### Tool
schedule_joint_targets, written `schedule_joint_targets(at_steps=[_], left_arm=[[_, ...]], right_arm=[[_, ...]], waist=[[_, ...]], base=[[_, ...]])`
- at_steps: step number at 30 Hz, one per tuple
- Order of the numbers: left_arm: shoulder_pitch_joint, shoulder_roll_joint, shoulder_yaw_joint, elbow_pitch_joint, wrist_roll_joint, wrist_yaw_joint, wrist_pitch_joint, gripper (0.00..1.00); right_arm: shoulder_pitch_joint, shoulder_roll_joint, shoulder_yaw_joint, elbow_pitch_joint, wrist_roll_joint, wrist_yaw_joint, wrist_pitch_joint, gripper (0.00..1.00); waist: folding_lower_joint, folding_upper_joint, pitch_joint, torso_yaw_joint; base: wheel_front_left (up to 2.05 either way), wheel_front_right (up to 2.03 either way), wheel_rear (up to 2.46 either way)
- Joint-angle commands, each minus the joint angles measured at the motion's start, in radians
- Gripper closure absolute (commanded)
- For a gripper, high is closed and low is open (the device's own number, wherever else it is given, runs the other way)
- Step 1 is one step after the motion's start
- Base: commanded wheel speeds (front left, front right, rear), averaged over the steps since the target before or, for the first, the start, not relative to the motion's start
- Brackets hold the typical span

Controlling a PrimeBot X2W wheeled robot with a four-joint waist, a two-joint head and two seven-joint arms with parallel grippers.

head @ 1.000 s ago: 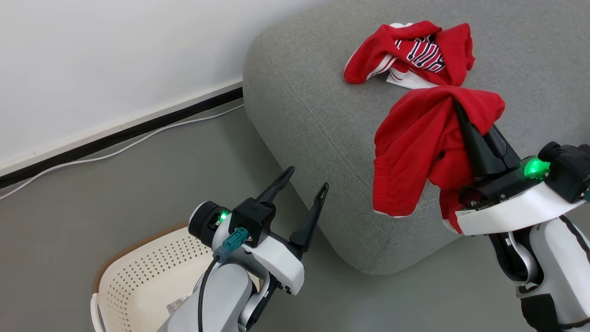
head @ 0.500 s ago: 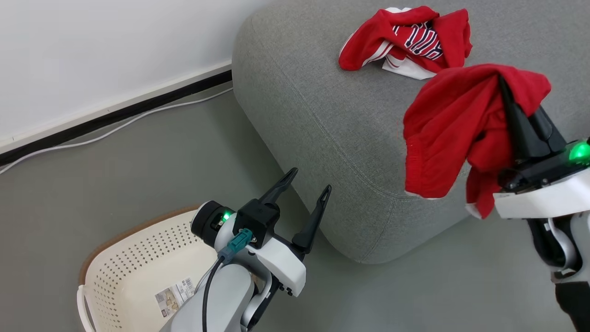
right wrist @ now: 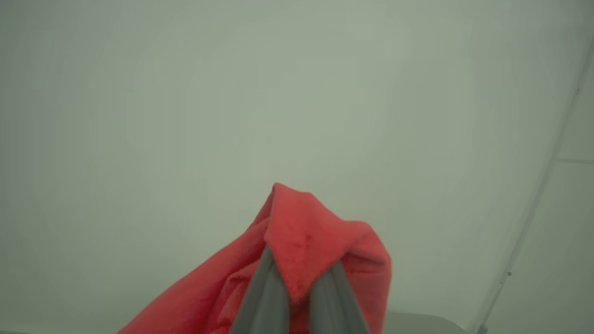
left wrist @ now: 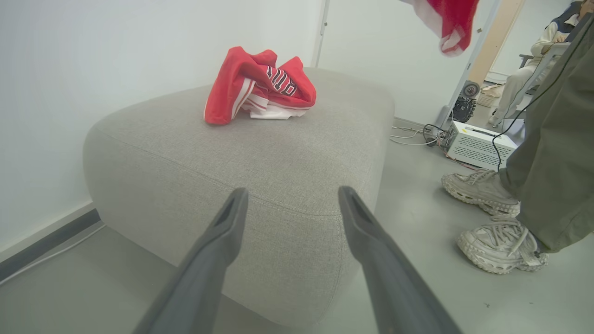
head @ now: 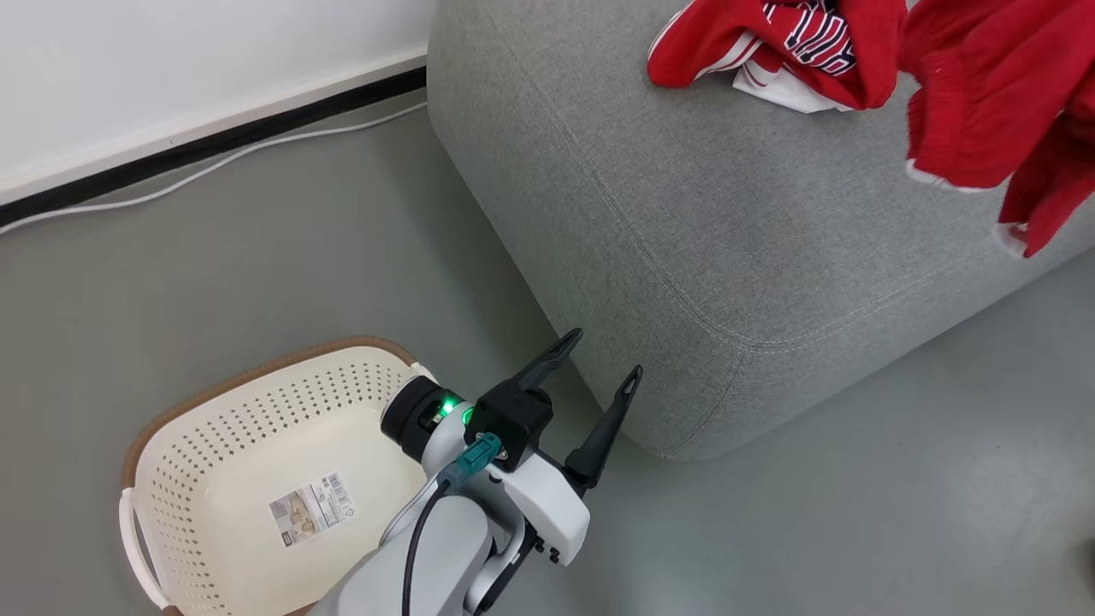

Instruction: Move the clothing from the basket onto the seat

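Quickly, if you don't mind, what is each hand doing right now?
Left hand: open, holding nothing.
Right hand: closed on a red garment.

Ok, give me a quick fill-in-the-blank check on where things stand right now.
1. The basket has just a paper ____ on its bottom.
2. The right hand is shut on a ____ garment.
3. The left hand stands ____, holding nothing.
4. On the seat lies exactly ____ lettered garment.
Missing: label; red; open; one.
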Motion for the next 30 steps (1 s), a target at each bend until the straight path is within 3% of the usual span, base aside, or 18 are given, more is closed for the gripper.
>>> schedule_joint_targets(at_steps=[1,14,30], left_arm=[[-0.054,-0.003,0.022,-0.021,-0.007,0.007,-0.009,0.00],[-0.147,-0.003,-0.074,0.009,-0.053,0.038,-0.009,0.00],[-0.237,-0.003,-0.196,0.024,-0.093,0.099,-0.009,0.00]], right_arm=[[-0.025,-0.032,-0.004,-0.011,-0.006,0.004,-0.006,1.00],[-0.210,-0.102,-0.089,0.171,-0.037,0.004,-0.006,1.00],[-0.445,-0.262,-0.171,0.489,-0.138,0.004,-0.006,1.00]], waist=[[0.0000,-0.0001,0.013,0.000],[0.0000,-0.0001,0.152,0.032],[0.0000,-0.0001,0.328,0.155]], base=[[0.00,0.00,0.00],[0.00,0.00,0.00],[0.00,0.00,0.00]])
